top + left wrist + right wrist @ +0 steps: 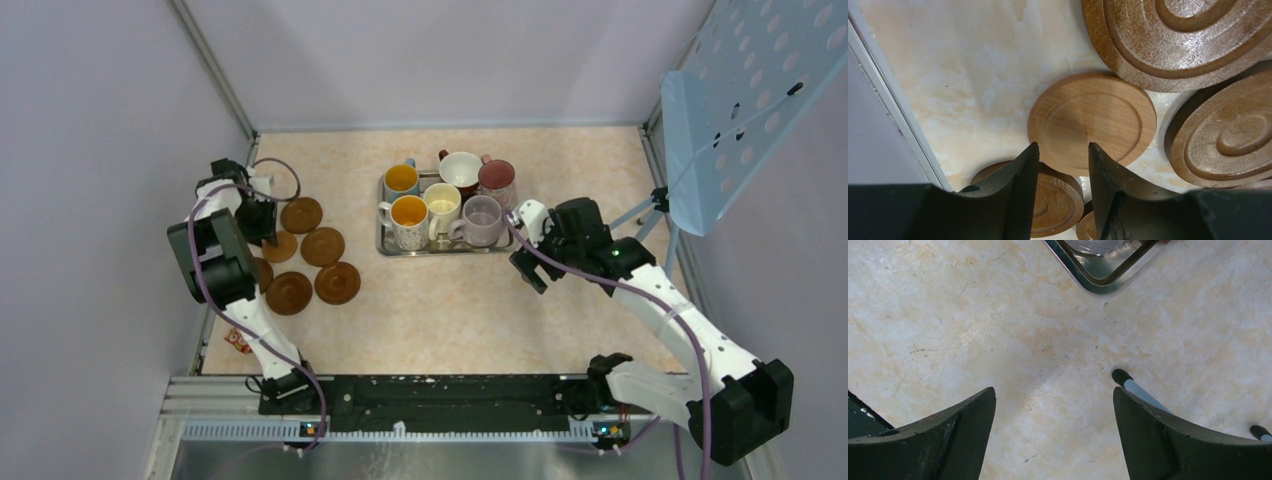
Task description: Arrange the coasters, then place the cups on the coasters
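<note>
Several brown coasters (322, 246) lie in a loose cluster at the table's left side. My left gripper (262, 225) hangs over the cluster's left edge. In the left wrist view it (1063, 150) stands partly open above the near rim of a lighter, smooth coaster (1093, 120), which overlaps a darker coaster (1058, 205); nothing is pinched. The cups stand together on the steel tray (385, 248): blue (401, 180), red with white inside (460, 168), maroon-pink (497, 178), patterned (409, 218), cream (441, 205), lilac (482, 217). My right gripper (527, 270) (1054, 395) is wide open over bare table, just right of the tray.
A blue perforated panel (750, 90) on a tripod stands at the right; one tripod foot (1128, 380) rests by my right fingertip. The tray's corner (1098, 287) is ahead of the right gripper. A wall rail (893, 110) runs close to the coasters. A small wrapper (238, 342) lies near left.
</note>
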Available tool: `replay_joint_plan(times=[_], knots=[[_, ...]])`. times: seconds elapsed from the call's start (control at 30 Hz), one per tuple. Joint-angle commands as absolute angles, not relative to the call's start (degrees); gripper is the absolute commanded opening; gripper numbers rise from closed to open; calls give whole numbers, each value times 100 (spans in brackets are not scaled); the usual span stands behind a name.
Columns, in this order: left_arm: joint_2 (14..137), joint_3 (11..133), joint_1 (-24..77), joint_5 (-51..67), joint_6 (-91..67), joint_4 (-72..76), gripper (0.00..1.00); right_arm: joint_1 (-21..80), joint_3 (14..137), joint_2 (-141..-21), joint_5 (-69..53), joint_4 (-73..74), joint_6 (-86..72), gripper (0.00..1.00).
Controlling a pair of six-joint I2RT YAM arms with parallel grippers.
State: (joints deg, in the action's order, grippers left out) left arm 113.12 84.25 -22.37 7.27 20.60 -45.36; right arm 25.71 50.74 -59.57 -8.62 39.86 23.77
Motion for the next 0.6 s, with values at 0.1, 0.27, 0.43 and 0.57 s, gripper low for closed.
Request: replay_joint_plan(times=[0.1,0.27,0.43,0.57], knots=[[11665,8850,-2175,-45,1709,-4330,46,2553,5242,-6074,-731,3839,2280,86],[12007,9157,-2179,-420,1492,-4232,46,2549,5265,-6084,-643,3878,2303,86],[12502,9758,-2179,-424,1497,-4147,47,2549,5318,-6123,-586,3948,2294,86],[12923,10479,-2176,-259,1558,-4060,48,2554,5423,-6205,-563,4019,2290,86]])
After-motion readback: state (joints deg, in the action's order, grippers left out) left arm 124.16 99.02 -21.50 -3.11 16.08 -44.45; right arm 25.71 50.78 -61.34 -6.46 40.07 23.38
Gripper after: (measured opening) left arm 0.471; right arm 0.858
